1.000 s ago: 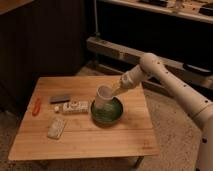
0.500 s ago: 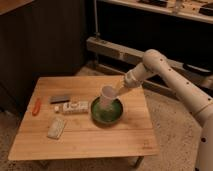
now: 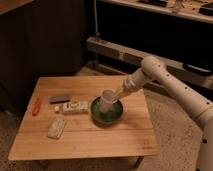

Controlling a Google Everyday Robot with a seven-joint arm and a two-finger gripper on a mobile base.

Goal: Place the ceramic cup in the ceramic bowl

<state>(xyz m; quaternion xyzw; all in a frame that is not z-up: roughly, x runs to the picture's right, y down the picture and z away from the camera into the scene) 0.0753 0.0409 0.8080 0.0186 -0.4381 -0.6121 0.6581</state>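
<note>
The white ceramic cup hangs tilted just over the dark green ceramic bowl, which sits near the middle of the wooden table. My gripper reaches in from the right on the white arm and is shut on the cup's right side. The cup's lower part sits inside the bowl's rim line; I cannot tell whether it touches the bowl's floor.
Left of the bowl lie a white printed bottle, a dark grey flat box, a pale packet and an orange tool. A dark shelf unit with a low rail stands behind the table.
The gripper with the cup has moved slightly down and right, bringing the cup lower over the bowl. The other objects have not moved.
</note>
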